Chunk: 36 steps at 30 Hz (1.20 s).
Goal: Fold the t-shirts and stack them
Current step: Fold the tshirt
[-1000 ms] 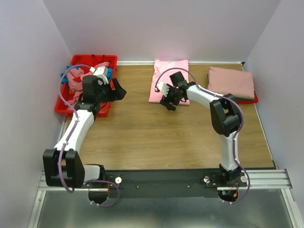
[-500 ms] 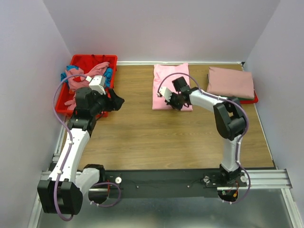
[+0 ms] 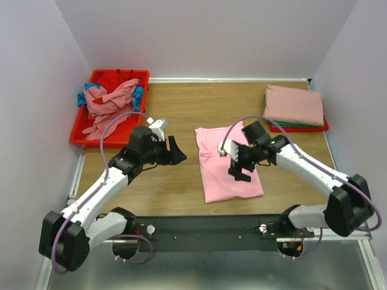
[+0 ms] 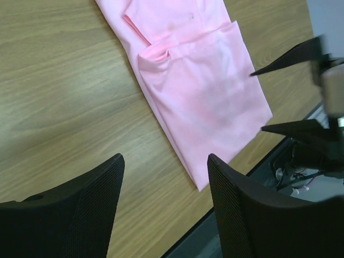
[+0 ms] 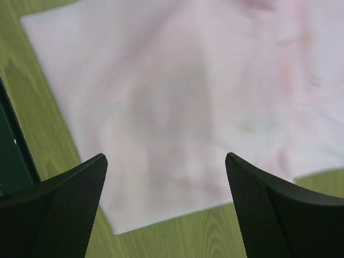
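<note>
A bright pink t-shirt (image 3: pixel 228 164) lies folded lengthwise on the wooden table, near its front edge. My right gripper (image 3: pixel 237 164) hovers open over the shirt's middle, nothing between its fingers. In the right wrist view the pink cloth (image 5: pixel 188 91) fills the frame below the open right gripper (image 5: pixel 166 209). My left gripper (image 3: pixel 177 152) is open just left of the shirt, apart from it. The left wrist view shows the left gripper (image 4: pixel 164 207) over bare wood, the shirt (image 4: pixel 199 80) ahead. A folded dusty rose t-shirt (image 3: pixel 294 104) tops a stack at the back right.
A red bin (image 3: pixel 100 134) at the back left holds crumpled dusty rose, teal and red shirts (image 3: pixel 109 99). Green and red cloth edges (image 3: pixel 302 127) show under the stack. The black rail (image 3: pixel 211 226) runs along the table's front edge. Purple walls close in both sides.
The pink shirt has moved from the back centre toward the front edge. My right gripper closed, came forward with it and opened again. The left arm swung from the bin toward the centre.
</note>
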Tool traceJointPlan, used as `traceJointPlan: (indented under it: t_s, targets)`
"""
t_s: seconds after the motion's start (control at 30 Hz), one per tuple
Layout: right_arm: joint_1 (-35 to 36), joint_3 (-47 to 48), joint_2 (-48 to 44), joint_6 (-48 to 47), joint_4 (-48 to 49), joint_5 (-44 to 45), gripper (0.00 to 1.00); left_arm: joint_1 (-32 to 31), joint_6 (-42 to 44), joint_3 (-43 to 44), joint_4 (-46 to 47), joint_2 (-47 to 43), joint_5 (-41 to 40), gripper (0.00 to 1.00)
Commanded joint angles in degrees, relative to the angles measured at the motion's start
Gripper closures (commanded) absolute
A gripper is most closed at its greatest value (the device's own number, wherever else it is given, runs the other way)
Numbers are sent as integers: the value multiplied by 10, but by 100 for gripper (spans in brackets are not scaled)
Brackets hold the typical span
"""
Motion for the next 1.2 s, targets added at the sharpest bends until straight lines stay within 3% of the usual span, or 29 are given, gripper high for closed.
traceJointPlan:
  t_s: [0.0, 0.1, 0.23, 0.6, 1.17]
  targets:
    - [-121, 55, -19, 109, 43, -24, 2, -45, -36, 10, 54, 53, -50, 29]
    - [-242, 90, 38, 167, 55, -95, 3, -74, -31, 34, 81, 115, -73, 29]
    - [-322, 125, 102, 216, 60, -169, 12, -116, -32, 64, 97, 172, -98, 30]
    - [-347, 109, 197, 252, 77, -220, 26, -158, -22, 44, 119, 226, -162, 29]
    - [-347, 90, 195, 239, 76, -236, 26, -171, -27, 32, 188, 269, -149, 34]
